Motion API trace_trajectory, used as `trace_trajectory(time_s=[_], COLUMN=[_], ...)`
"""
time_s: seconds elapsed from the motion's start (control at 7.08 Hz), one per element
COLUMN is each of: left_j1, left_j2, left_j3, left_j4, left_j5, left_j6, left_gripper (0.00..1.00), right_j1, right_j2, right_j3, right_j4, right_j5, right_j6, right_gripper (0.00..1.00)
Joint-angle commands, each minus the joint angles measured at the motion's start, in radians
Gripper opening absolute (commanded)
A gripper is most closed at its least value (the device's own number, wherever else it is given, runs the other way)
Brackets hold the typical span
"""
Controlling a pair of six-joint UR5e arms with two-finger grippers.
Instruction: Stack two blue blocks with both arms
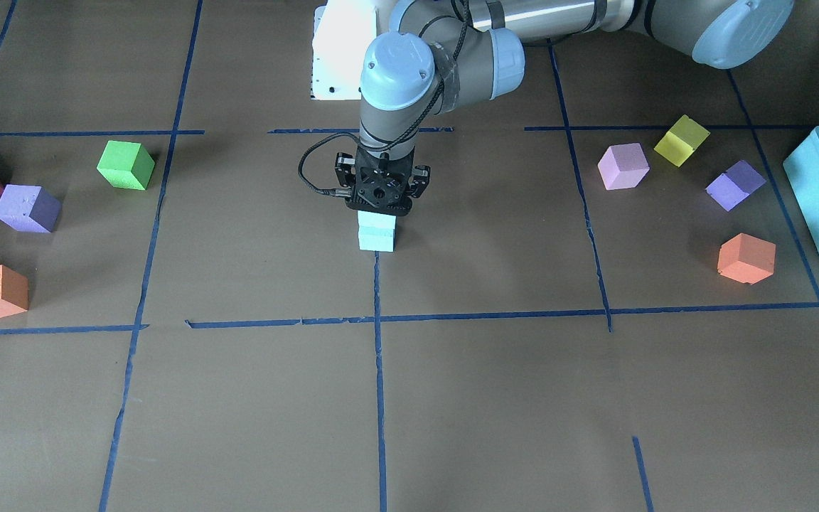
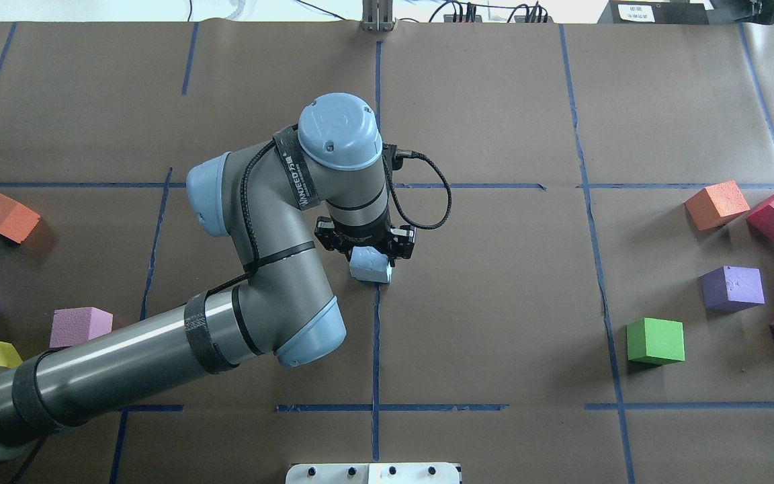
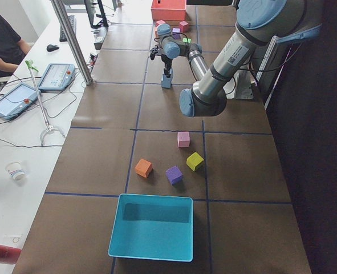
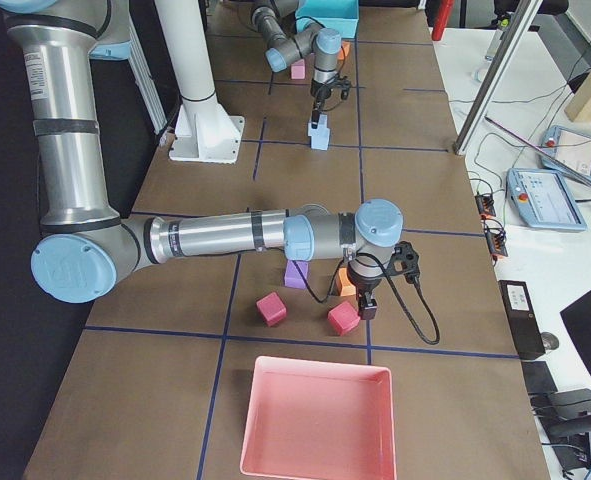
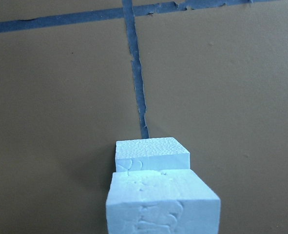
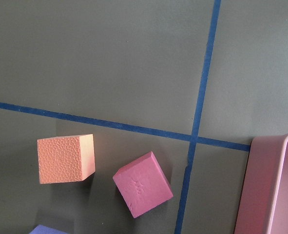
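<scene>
though the left gripper (image 1: pixel 379 211) sits right atop the two stacked blue blocks (image 1: pixel 377 235) at frame centre, its grip is unclear. the right gripper (image 4: pixel 368 308), lower right in the right-side view, is equally unreadable, open or closed, but empty.

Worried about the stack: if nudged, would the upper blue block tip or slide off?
The upper blue block looks like grainy foam: probably light, not slippery. Flat-faced and roughly aligned over the lower blue block, it likely won't tip.

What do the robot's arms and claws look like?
The left arm and right arm are silver-grey tubes with pale blue round caps, black straps and black cables. One strap has white lettering. The left gripper and right gripper are black.
</scene>
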State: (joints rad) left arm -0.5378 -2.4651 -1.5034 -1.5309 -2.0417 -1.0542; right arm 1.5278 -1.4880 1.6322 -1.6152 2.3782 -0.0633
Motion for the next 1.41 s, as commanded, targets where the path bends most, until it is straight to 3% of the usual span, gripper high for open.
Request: trace_trajectory(time_s=[0.0,0.28,0.56,0.99,1.13,1.27], left_j1=[-0.002,-0.036,-0.158,-0.328,-0.415,-0.535], left_j2=[0.0,0.0,0.015,0.39,0.497,0.605], left_j3=[-0.001,-0.021,-0.101,-0.488,-0.568,-0.572], left_j4=[0.0,0.008,0.095,0.19,0.259,0.267], left_j5=[0.0,-0.006,-0.114,-0.141,-0.14,-0.144], left_j6=[-0.001,0.0,0.022,0.291,0.476,0.673], left_gripper=[1.0,1.0,1.0,1.0,1.0,1.0], right_j1=[-0.001,0.0,0.0,0.0,0.002,0.008], right_j2=[0.0,0.0,-0.012,-0.081,-0.11,-0.127], right_j3=[-0.002,-0.003,-0.009,-0.011,-0.011,0.0], right_j4=[0.0,0.0,0.0,0.001,0.038,0.07], right_j5=[0.0,0.001,0.006,0.012,0.015,0.013], right_j6=[0.0,-0.001,-0.01,-0.036,-0.036,-0.029], right_gripper=[1.0,1.0,1.0,1.0,1.0,1.0])
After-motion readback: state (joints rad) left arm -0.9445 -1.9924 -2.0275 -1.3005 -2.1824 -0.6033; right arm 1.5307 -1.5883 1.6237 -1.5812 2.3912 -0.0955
